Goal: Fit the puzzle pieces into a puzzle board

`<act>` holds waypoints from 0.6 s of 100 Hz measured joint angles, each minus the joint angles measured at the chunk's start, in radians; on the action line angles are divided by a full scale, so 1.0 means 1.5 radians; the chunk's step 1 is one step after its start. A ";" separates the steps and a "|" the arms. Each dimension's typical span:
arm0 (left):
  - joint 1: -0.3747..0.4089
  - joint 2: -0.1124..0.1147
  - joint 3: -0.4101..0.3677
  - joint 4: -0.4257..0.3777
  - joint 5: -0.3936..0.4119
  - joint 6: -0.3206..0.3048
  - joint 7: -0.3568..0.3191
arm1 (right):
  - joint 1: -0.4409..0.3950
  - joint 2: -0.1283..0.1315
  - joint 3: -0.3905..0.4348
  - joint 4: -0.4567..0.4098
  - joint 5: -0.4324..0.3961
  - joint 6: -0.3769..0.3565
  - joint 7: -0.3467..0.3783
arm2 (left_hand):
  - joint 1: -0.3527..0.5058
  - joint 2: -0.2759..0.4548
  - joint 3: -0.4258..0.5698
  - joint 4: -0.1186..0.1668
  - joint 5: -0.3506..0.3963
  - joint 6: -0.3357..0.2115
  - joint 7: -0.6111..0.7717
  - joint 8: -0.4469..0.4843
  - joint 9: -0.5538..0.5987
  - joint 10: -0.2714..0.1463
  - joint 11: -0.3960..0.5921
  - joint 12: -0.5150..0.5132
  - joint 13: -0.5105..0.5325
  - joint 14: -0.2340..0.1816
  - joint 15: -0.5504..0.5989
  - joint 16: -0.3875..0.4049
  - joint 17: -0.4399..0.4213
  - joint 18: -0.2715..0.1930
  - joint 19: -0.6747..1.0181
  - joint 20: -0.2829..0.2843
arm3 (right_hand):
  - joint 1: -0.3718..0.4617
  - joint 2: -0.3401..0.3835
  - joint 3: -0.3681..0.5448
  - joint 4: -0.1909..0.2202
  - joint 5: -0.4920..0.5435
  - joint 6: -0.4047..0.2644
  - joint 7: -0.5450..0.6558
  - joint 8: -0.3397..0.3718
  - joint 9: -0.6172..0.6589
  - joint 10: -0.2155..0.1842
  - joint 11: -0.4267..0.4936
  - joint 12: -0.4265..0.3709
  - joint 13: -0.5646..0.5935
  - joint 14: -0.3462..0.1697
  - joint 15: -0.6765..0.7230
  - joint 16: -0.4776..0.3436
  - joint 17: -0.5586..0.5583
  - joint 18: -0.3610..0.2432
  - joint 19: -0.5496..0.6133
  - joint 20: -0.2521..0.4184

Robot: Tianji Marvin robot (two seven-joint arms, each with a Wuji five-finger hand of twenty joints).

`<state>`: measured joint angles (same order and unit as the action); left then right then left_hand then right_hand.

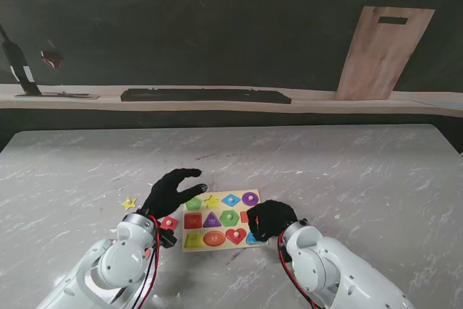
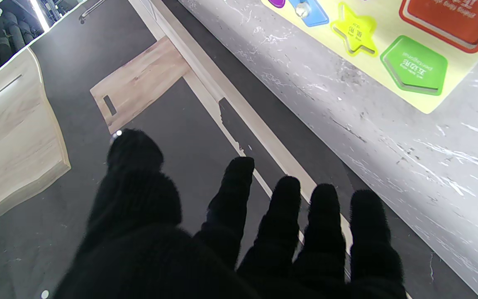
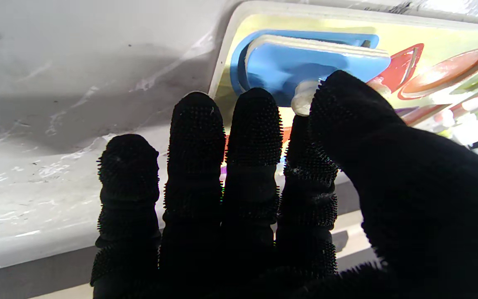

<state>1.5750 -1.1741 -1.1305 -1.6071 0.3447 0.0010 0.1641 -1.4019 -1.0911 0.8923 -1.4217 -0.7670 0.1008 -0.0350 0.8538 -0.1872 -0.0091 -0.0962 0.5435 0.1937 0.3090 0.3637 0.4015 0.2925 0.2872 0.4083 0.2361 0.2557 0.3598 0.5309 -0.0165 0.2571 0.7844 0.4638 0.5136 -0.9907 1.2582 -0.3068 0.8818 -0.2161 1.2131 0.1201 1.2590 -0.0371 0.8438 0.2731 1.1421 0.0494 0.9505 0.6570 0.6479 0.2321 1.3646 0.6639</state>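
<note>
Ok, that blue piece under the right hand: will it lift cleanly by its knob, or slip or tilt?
The blue piece looks like stiff, light plywood. Its small knob seems smooth, so it may swivel. It already sits tilted above its recess, so it could catch an edge.

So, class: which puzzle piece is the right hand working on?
The blue piece at the board's near right corner. Its knob sits at the right hand's thumb; it lies tilted, not yet flat in its blue recess.

- The tabletop (image 1: 347, 171) looked like grey marbled stone, smooth with a dull sheen.
- The puzzle board (image 1: 221, 245) was pale yellow, smooth and slightly glossy.
- The blue piece (image 3: 313, 58) showed a layered wooden edge under glossy paint.
- The fingers (image 3: 195, 137) wore black knit cloth with tiny rubbery nubs.
- The leaning board (image 1: 383, 52) was pale, matt wood.
</note>
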 measured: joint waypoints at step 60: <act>0.002 0.000 -0.001 -0.001 0.002 -0.002 0.001 | 0.017 0.001 -0.021 0.017 -0.031 -0.003 -0.004 | 0.000 0.000 0.000 0.000 0.000 0.000 0.000 0.000 0.000 0.000 0.000 0.000 0.000 0.000 0.000 0.000 0.000 0.000 0.000 0.000 | 0.000 0.000 -0.001 0.000 -0.001 -0.005 -0.007 0.010 0.000 0.003 0.036 0.014 0.000 0.005 0.007 0.000 0.000 0.007 0.005 0.000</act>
<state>1.5782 -1.1739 -1.1325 -1.6083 0.3471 -0.0014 0.1652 -1.3757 -1.0901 0.8607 -1.3963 -0.8132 0.0957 -0.0413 0.8539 -0.1872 -0.0091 -0.0962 0.5435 0.1937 0.3090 0.3637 0.4015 0.2925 0.2872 0.4083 0.2361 0.2557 0.3598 0.5309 -0.0165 0.2571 0.7843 0.4638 0.5135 -0.9907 1.2571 -0.3068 0.8807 -0.2232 1.2024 0.1356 1.2590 -0.0322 0.8970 0.2943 1.1421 0.0570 0.9610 0.6570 0.6480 0.2428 1.3726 0.6643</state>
